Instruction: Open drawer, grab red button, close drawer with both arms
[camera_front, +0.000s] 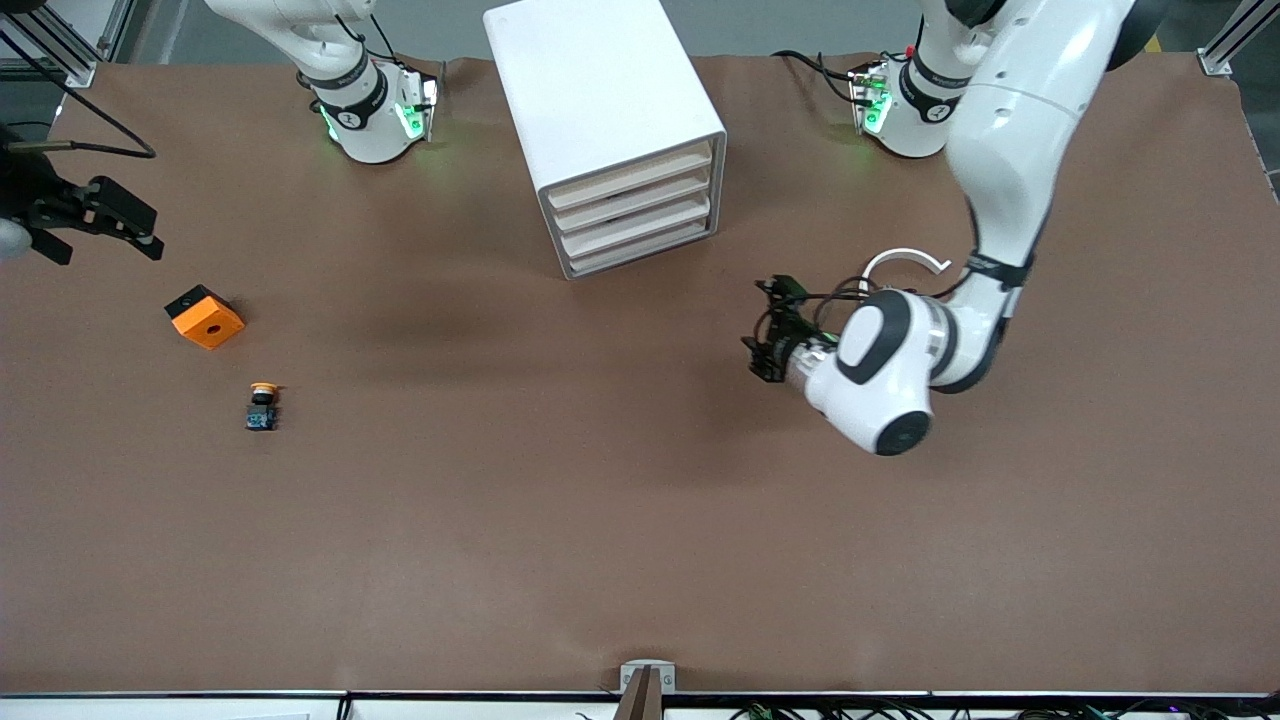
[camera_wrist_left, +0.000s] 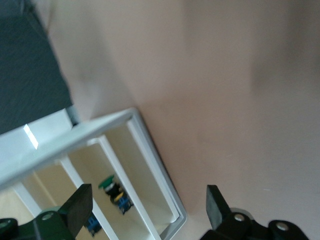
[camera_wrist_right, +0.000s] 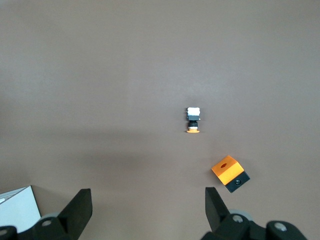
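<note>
The white cabinet (camera_front: 600, 110) stands at the middle of the table near the robots' bases, its four cream-fronted drawers (camera_front: 635, 215) all flush. My left gripper (camera_front: 760, 328) is open and empty, above the table beside the cabinet's front corner, toward the left arm's end. In the left wrist view the gripper (camera_wrist_left: 148, 210) faces the cabinet front (camera_wrist_left: 150, 165); between the white rails I see a green-capped button (camera_wrist_left: 112, 187) and another blue base (camera_wrist_left: 92, 225), its cap hidden. No red-capped button shows. My right gripper (camera_front: 105, 240) is open and empty, raised over the right arm's end.
An orange cube (camera_front: 205, 317) and a yellow-capped button (camera_front: 262, 405) lie on the brown table toward the right arm's end. Both show in the right wrist view, the cube (camera_wrist_right: 230, 172) and the button (camera_wrist_right: 193, 121), with a cabinet corner (camera_wrist_right: 17, 205).
</note>
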